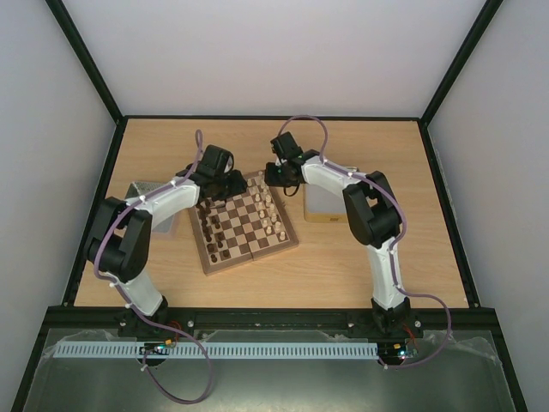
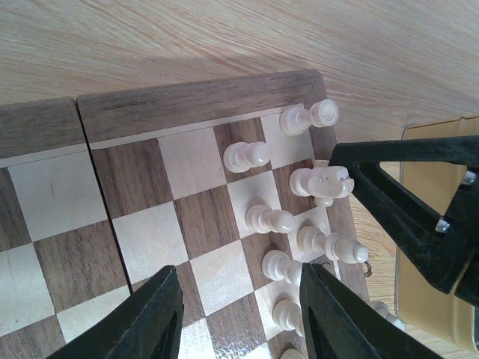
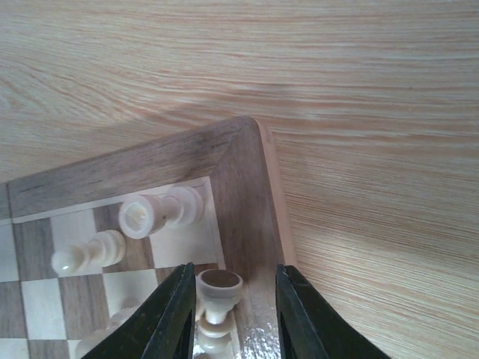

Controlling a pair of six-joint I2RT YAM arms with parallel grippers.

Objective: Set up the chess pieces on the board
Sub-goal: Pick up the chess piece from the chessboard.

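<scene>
Pale wooden tabletop (image 1: 386, 266), white walls (image 1: 274, 51); we see left gripper (image 2: 239, 277) parted, empty; right gripper (image 3: 232, 269) loosely straddling a cream chess piece (image 3: 219, 286).

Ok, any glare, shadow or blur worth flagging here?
Top external: even light, chess pieces too small to tell apart. Left wrist: sharp, glare on the board at the bottom edge. Right wrist: glare on the board border by the right gripper, soft shadow on the table.
</scene>
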